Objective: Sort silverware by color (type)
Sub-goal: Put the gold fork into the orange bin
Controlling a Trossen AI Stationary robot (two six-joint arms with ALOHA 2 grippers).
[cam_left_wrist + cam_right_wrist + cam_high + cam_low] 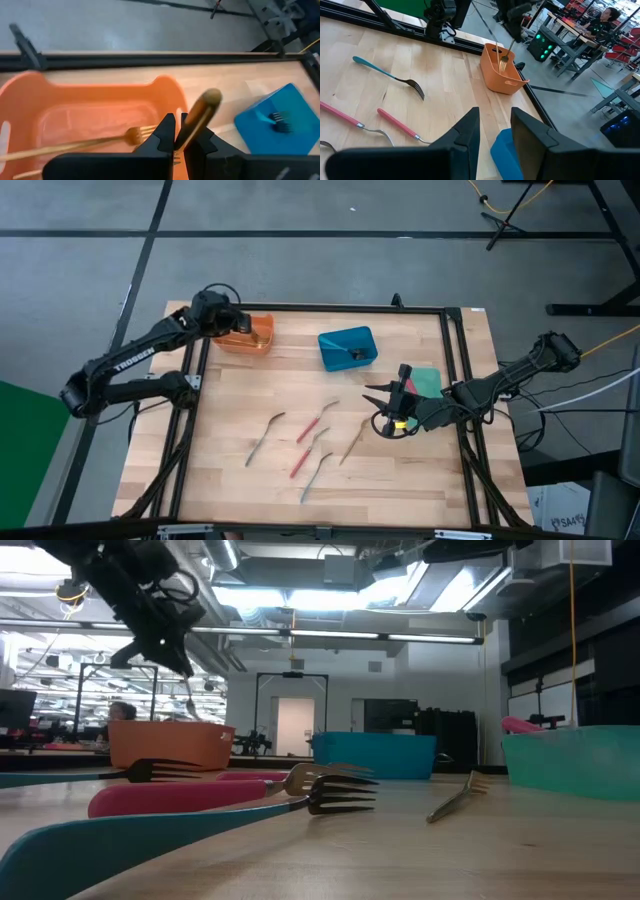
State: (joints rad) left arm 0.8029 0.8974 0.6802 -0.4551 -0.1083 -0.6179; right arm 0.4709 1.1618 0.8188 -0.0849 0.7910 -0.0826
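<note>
My left gripper is above the orange bin at the table's far left, shut on a gold fork. Another gold fork lies inside that bin. My right gripper is open above the table's right half, just right of a gold utensil that lies flat. Two red-handled forks and two teal-handled ones lie flat mid-table. A dark-tined fork lies in the blue bin. My left gripper pinches the gold fork's handle between its two fingers, coming from above. The handle's rounded free end sticks out past the fingers. The fork hangs below them, tines down, over the orange bin and lifted clear of the table.
A green bin sits at the right edge, partly under my right arm. A black frame rims the table's far side and both flanks. Bare wood lies along the near edge. A person sits in the room beyond the table.
</note>
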